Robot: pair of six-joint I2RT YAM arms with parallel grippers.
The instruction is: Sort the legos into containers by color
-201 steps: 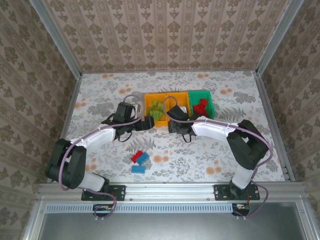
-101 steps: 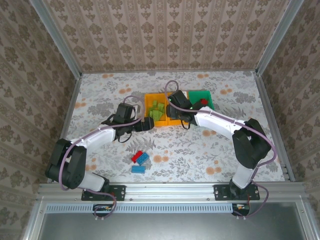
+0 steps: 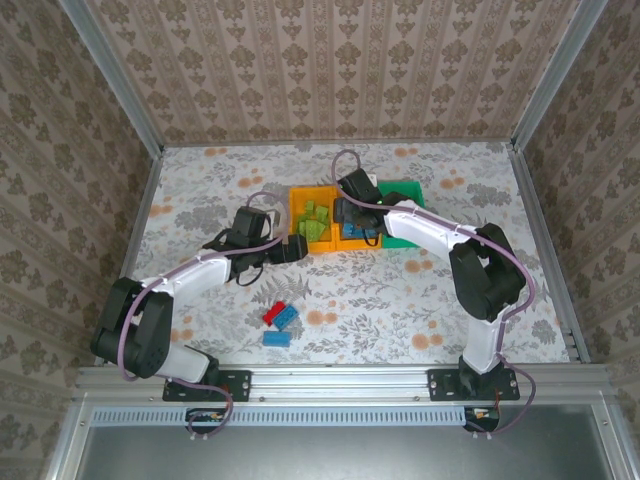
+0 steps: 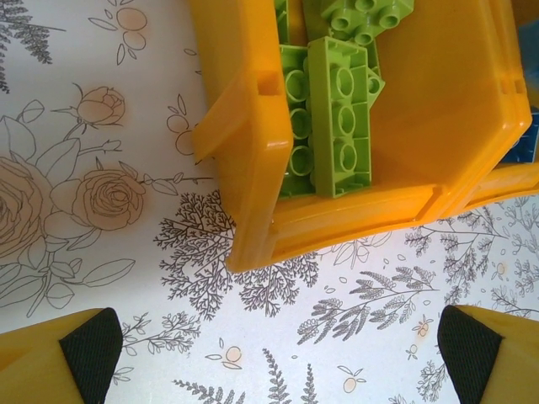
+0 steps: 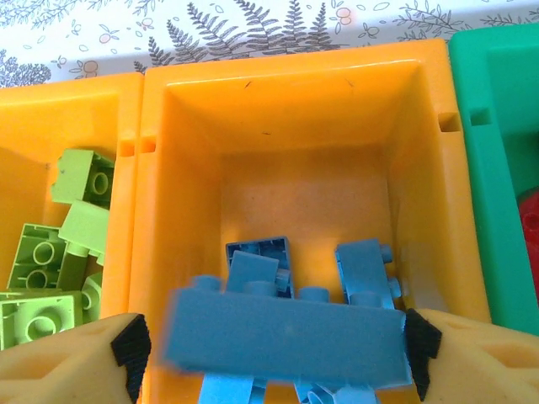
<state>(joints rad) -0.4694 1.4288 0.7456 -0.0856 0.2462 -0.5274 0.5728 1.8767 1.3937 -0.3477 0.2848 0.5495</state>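
The right end effector [image 5: 276, 349] hangs over the middle orange bin [image 5: 295, 76] with its jaws apart. A long blue brick [image 5: 286, 332], blurred, lies crosswise between the pads. A sliver of orange shows between its left end and the left pad, so the pads are not clamped on it. Under it, more blue bricks [image 5: 366, 269] lie on the bin's floor.

The left orange bin [image 4: 253, 168] touches the middle one and holds light green bricks [image 4: 337, 118]. The green bin [image 5: 497, 126] stands at the right end of the row with a red brick [image 5: 530, 219] inside.

The left end effector [image 4: 278, 349] is wide open and empty, over the flowered bench [image 3: 400, 300] just near of the left orange bin's near corner.

Nearer the arm bases, a red brick [image 3: 273, 313] and two blue ones [image 3: 289, 316] [image 3: 277, 338] lie loose on the bench.
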